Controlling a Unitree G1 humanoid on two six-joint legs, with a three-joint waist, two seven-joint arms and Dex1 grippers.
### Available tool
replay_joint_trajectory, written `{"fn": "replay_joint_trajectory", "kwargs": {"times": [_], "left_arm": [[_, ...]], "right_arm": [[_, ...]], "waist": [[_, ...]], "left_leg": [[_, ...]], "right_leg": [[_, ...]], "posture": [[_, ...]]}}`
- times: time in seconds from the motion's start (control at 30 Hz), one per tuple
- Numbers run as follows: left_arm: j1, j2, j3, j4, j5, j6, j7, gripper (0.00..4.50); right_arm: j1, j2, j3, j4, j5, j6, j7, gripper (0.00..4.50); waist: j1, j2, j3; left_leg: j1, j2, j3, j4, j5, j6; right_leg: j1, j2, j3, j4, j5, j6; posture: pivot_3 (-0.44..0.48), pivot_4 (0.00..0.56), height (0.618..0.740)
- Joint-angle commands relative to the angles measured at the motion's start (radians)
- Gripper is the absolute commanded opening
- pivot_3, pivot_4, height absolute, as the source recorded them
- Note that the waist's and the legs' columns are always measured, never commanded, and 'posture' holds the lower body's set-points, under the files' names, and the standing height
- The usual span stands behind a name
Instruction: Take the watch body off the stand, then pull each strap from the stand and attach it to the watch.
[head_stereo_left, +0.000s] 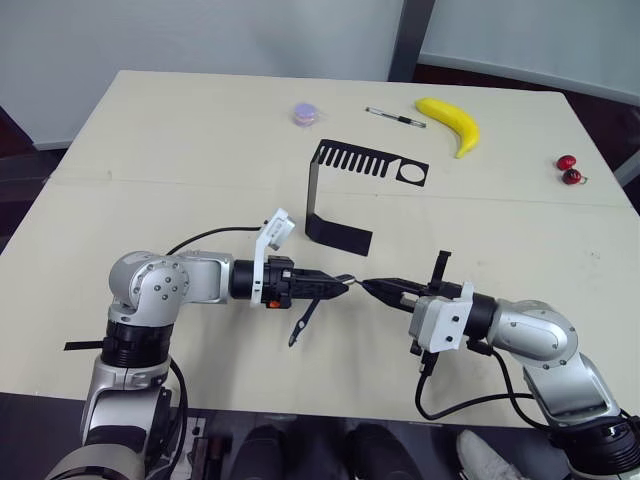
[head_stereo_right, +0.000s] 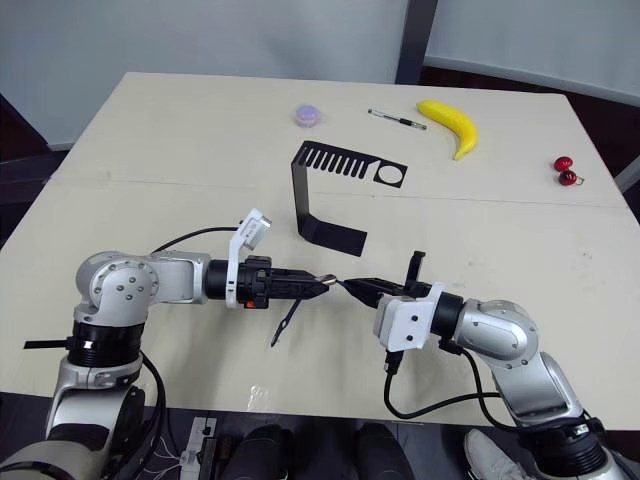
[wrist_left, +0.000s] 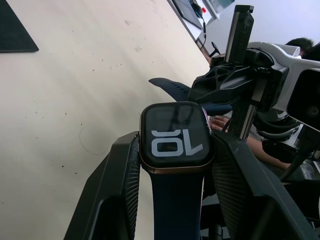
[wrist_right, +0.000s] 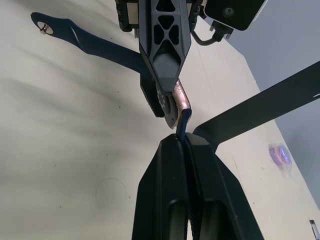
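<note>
My left gripper (head_stereo_left: 338, 287) is shut on the watch body (wrist_left: 175, 137), a square dark screen with a coppery rim, held above the table's front middle. One navy strap (head_stereo_left: 303, 322) is joined to the body and hangs down from it. My right gripper (wrist_right: 185, 142) is shut on the other navy strap (wrist_right: 184, 122), whose free end touches the watch body's edge (wrist_right: 179, 102); I cannot tell whether it is seated. The two grippers meet tip to tip. Behind them on the table stands the black stand (head_stereo_left: 365, 163), with nothing on it.
At the far side of the table lie a banana (head_stereo_left: 452, 122), a thin pen (head_stereo_left: 395, 117) and a small purple object (head_stereo_left: 306, 113). Two cherries (head_stereo_left: 570, 170) sit at the far right. The table's front edge is close below both arms.
</note>
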Motion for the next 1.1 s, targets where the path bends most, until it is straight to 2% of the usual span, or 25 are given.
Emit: {"fn": "replay_joint_trajectory", "kwargs": {"times": [0.03,0.47,1.1], "left_arm": [[-0.022,-0.014,-0.03,-0.06,-0.025,-0.013,-0.04,1.59],[-0.017,-0.005,-0.051,-0.07,-0.01,-0.032,-0.055,1.59],[-0.011,0.005,-0.083,-0.078,0.034,-0.072,-0.083,1.59]], "right_arm": [[-0.008,0.02,0.021,-0.032,0.001,-0.038,-0.029,0.0],[-0.006,0.036,0.027,-0.048,-0.021,-0.029,-0.035,0.0],[-0.082,0.032,0.046,-0.029,-0.045,0.0,-0.018,0.0]], "waist": [[0.0,0.0,0.0],[0.0,0.0,0.0],[-0.001,0.0,0.0]], "left_leg": [[0.0,0.0,0.0,0.0,0.0,0.0],[0.0,0.0,0.0,0.0,0.0,0.0],[0.0,0.0,0.0,0.0,0.0,0.0]], "right_leg": [[0.0,0.0,0.0,0.0,0.0,0.0],[0.0,0.0,0.0,0.001,0.0,0.0],[-0.001,0.0,0.0,0.002,0.0,0.0]], "posture": [[0.0,0.15,0.74],[0.0,0.15,0.74],[0.0,0.15,0.74]]}}
